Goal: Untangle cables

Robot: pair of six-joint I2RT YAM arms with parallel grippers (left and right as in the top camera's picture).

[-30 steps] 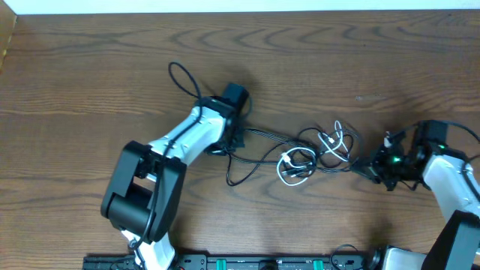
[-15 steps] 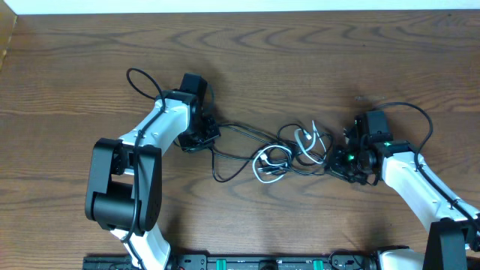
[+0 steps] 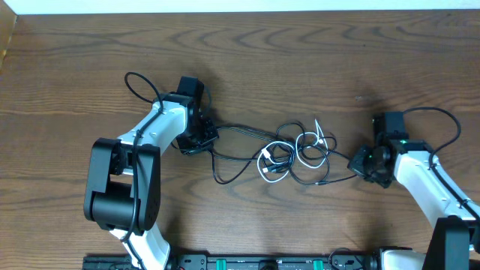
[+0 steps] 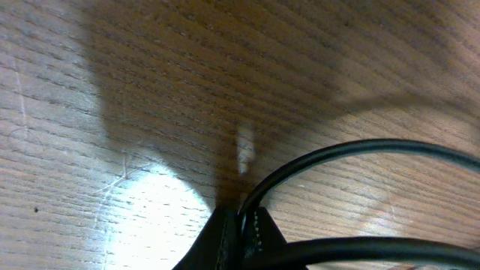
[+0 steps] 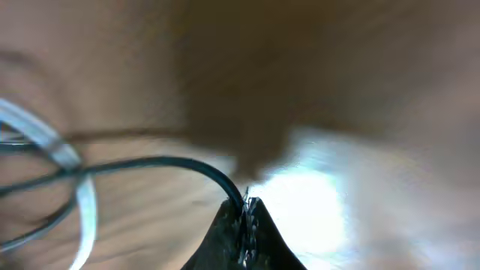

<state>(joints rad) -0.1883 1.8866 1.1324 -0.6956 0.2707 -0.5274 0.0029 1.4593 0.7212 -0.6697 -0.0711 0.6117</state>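
Tangle (image 3: 296,150) lies between the claws, with the right claw (image 3: 361,163) clamped on black cable (image 4: 375,145) like the left claw (image 3: 196,143).

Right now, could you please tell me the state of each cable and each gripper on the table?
Long thin black cable: slack, looped, tangled with the white one, pinched at both sides.
Short thin white cable: coiled, caught in the black loops, not held.
Left gripper: jaws shut on the black cable.
Right gripper: jaws shut on the black cable.
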